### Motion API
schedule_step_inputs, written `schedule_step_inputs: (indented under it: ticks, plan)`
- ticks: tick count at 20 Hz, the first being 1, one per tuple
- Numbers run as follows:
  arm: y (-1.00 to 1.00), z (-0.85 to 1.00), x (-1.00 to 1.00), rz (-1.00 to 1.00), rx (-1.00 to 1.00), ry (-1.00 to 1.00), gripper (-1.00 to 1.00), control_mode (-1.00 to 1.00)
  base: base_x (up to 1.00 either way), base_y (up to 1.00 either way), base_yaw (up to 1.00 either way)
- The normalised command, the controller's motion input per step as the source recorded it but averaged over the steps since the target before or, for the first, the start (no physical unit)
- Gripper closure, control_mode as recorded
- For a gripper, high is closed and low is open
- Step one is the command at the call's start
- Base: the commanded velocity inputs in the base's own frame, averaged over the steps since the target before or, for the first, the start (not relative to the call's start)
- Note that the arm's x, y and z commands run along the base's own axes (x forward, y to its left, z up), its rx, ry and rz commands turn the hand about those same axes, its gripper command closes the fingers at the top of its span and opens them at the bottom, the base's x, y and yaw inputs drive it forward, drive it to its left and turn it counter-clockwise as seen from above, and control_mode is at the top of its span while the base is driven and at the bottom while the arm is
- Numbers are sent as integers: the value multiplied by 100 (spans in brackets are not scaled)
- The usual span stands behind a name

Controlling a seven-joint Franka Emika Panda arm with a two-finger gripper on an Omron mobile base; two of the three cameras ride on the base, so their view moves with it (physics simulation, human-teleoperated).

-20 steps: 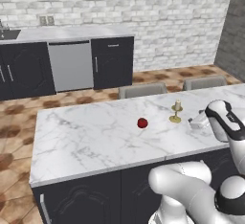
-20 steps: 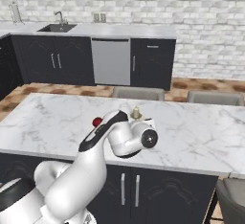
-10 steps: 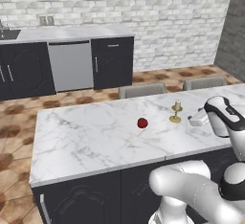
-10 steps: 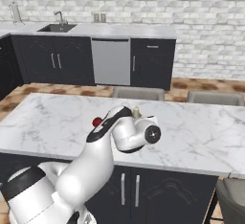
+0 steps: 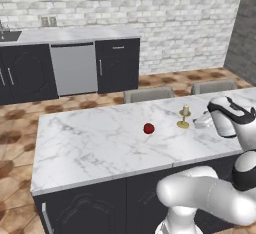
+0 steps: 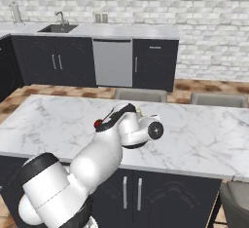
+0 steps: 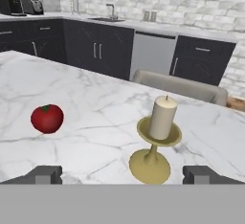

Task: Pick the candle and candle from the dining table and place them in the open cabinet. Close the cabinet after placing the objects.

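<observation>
Since a second ago our wrist has swung a little leftward in the left base view, while the candle (image 5: pixel 184 116) on its brass candlestick and the red apple (image 5: pixel 148 128) have kept their places on the tabletop (image 5: pixel 90 143).

From the left base view, we see the candle standing upright right of centre, with the apple to its left and apart from it. Our gripper (image 5: pixel 201 122) sits just right of the candlestick, at about its height, close to it but not touching.

From the right base view, our own arm covers most of that spot. We make out only a sliver of the apple (image 6: pixel 98 123) at the arm's left edge and a hint of the candle (image 6: pixel 139 110) above the wrist at mid-frame.

From the hand view we get the detail the others lack. The cream candle (image 7: pixel 162 117) rises from its cup on the brass stem, the round foot resting on the marble at lower centre. The apple (image 7: pixel 47 118) lies at the left. Our two fingers (image 7: pixel 44 174) show at the bottom corners, spread wide and released, holding nothing, with the candlestick foot between them and nearer the right one.

Two grey chair backs (image 5: pixel 148 94) stand behind the tabletop.
</observation>
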Motion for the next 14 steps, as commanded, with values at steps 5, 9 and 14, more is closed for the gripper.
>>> schedule_step_inputs:
  ticks: [5,9,14]
  plan:
    - [-11,-25,22,0,0,2,-100,-100,0,0,0]
    - [-9,-17,16,0,0,0,-100,-100,0,0,0]
    - [-1,-2,21,0,0,2,-100,-100,0,0,0]
